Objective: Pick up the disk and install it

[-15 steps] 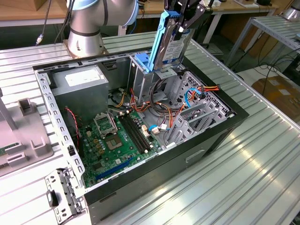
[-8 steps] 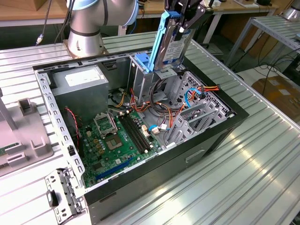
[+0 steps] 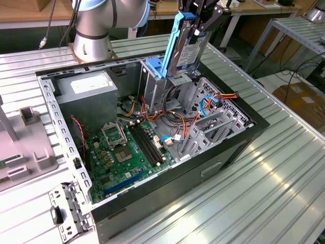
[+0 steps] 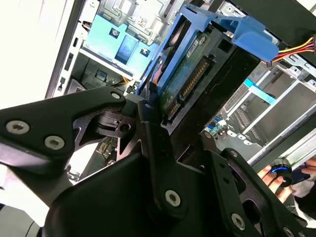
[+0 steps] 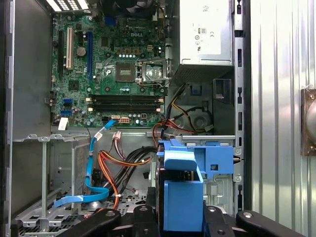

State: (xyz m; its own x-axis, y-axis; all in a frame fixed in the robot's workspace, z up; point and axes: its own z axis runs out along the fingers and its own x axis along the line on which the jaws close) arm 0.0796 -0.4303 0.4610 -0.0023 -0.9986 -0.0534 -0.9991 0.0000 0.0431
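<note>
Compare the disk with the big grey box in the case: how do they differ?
The disk is held nearly upright over the computer case, clamped in the claw; the grey box sits down inside the case, in a corner. The disk is thin and has blue side rails; the grey box is thick and plain. Both are metal and carry a pale label.

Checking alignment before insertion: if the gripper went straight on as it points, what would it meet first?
Probably the upright grey cage with the blue latch, below the disk the gripper holds; depth is unclear.
</note>
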